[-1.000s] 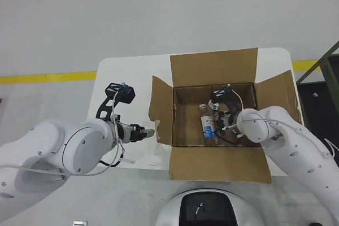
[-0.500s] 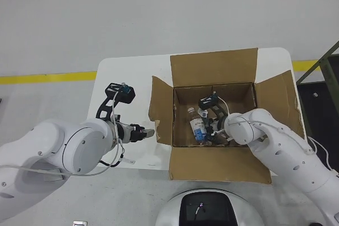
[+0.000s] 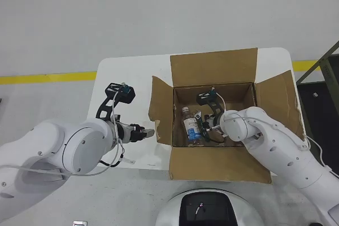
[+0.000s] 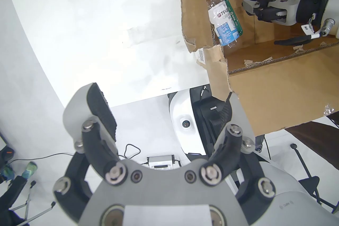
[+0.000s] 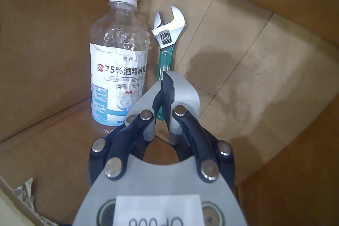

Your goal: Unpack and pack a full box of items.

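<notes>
cardboard box (image 3: pixel 214 164) on the white table (image 3: pixel 130 73) holds a clear bottle (image 3: pixel 191 125) beside a green-handled wrench (image 5: pixel 166 54). right gripper (image 5: pixel 165 84), closed on nothing, hangs over the wrench handle; left gripper (image 4: pixel 161 100) is spread apart outside the box.

left tool (image 4: pixel 164 110) spread wide; right tool (image 5: pixel 165 81) pinched closed, fingers touching.

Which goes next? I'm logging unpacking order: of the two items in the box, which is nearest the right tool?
The green-handled wrench: the right tool, shut, has its tips over the wrench's handle, whereas the clear bottle lies alongside, off to the side.
</notes>
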You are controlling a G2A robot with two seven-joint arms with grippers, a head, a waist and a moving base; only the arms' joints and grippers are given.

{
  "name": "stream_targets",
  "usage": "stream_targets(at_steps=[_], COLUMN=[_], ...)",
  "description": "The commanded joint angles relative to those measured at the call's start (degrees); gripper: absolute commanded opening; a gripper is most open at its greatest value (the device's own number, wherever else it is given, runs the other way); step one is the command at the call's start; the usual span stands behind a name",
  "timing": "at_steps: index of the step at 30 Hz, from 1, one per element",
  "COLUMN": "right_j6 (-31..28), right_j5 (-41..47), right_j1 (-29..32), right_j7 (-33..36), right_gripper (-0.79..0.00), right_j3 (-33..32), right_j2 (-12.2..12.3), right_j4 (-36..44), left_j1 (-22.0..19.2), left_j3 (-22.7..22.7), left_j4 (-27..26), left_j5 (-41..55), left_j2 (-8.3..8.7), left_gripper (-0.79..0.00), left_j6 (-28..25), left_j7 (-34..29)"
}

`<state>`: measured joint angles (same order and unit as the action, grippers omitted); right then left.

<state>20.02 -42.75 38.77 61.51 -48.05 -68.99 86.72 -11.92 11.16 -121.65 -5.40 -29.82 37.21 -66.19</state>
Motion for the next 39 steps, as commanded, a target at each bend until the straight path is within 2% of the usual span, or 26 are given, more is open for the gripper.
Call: stream_targets(at_steps=[1,5,8,10,14,18,19,21,22,23,28,33,36,39], right_j6=[-0.3,-1.0,-1.3,-1.6,-1.8,-1.8,-1.8,-1.8,-2.0,-2.0,-3.8,-5.4,-8.3,-13.9], right_j5=[0.3,0.5,0.7,0.8,0.6,0.1,0.1,0.6,0.6,0.7,-1.9,-3.8,-8.2,-15.4], right_j1=[0.0,-0.1,-0.2,-0.2,1.1,3.4,4.0,5.6,6.7,7.8,13.8,19.0,22.6,25.9], right_j7=[-0.1,-0.5,-0.9,-0.4,1.2,3.6,3.9,4.4,4.7,5.0,4.3,6.1,10.9,17.9], right_gripper=[-0.653,-0.560,-0.529,-0.480,-0.483,-0.539,-0.551,-0.662,-0.751,-0.785,-0.785,-0.785,-0.785,-0.785], right_j3=[-0.1,-0.2,-0.8,-1.7,-4.5,-9.3,-11.0,-15.2,-17.5,-20.0,-34.0,-48.4,-55.4,-60.9], right_j2=[-0.1,-0.4,-0.5,-0.4,0.3,1.4,1.8,2.5,2.9,3.3,5.2,6.5,7.3,8.3], right_j4=[-0.3,-0.7,-0.5,0.1,3.7,9.8,11.9,17.0,19.6,22.1,34.7,43.0,45.4,47.4], left_j1=[0.0,0.0,0.0,0.0,0.0,0.0,0.0,0.0,0.0,0.0,0.0,0.0,0.0,0.0], left_j3=[0.0,0.0,0.0,0.0,0.0,0.0,0.0,0.0,0.0,0.0,0.0,0.0,0.0,0.0], left_j4=[0.0,0.0,0.0,0.0,0.0,0.0,0.0,0.0,0.0,0.0,0.0,0.0,0.0,0.0], left_j5=[0.0,0.0,0.0,0.0,0.0,0.0,0.0,0.0,0.0,0.0,0.0,0.0,0.0,0.0], left_j2=[0.00,0.00,0.00,0.00,0.00,0.00,0.00,0.00,0.00,0.00,0.00,0.00,0.00,0.00], left_gripper=[0.000,0.000,0.000,0.000,0.000,0.000,0.000,0.000,0.000,0.000,0.000,0.000,0.000,0.000], left_j6=[0.0,0.0,0.0,0.0,0.0,0.0,0.0,0.0,0.0,0.0,0.0,0.0,0.0,0.0], left_j7=[0.0,0.0,0.0,0.0,0.0,0.0,0.0,0.0,0.0,0.0,0.0,0.0,0.0,0.0])
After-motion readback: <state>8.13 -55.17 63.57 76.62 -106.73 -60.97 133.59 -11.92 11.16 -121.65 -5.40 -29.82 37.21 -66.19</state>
